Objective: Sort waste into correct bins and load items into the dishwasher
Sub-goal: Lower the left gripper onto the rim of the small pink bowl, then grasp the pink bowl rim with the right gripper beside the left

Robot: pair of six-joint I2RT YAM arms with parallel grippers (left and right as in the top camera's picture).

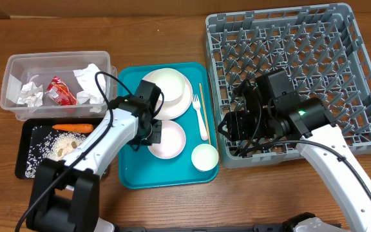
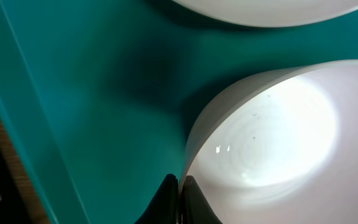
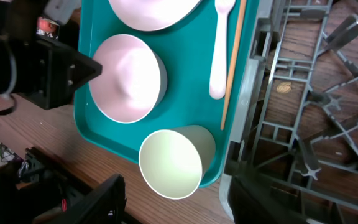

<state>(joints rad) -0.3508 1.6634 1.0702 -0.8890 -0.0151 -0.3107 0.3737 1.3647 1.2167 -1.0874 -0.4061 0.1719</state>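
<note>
My left gripper (image 1: 154,133) is shut on the left rim of a pale-pink bowl (image 1: 168,140) on the teal tray (image 1: 134,174); the wrist view shows the fingers (image 2: 180,190) pinching the bowl's rim (image 2: 272,130). A white plate with a bowl (image 1: 170,91), a white fork (image 1: 201,116), a wooden stick (image 1: 201,96) and a small white cup (image 1: 205,156) also sit on the tray. My right gripper (image 1: 232,126) is open above the tray's right edge, beside the grey dish rack (image 1: 359,84); the cup (image 3: 171,162) lies below and to the left of it.
A clear tub (image 1: 15,96) at the left holds crumpled napkins (image 1: 29,94) and a red wrapper (image 1: 61,91). A black tray (image 1: 28,138) in front of it holds a carrot (image 1: 73,128) and beige crumbs (image 1: 63,147).
</note>
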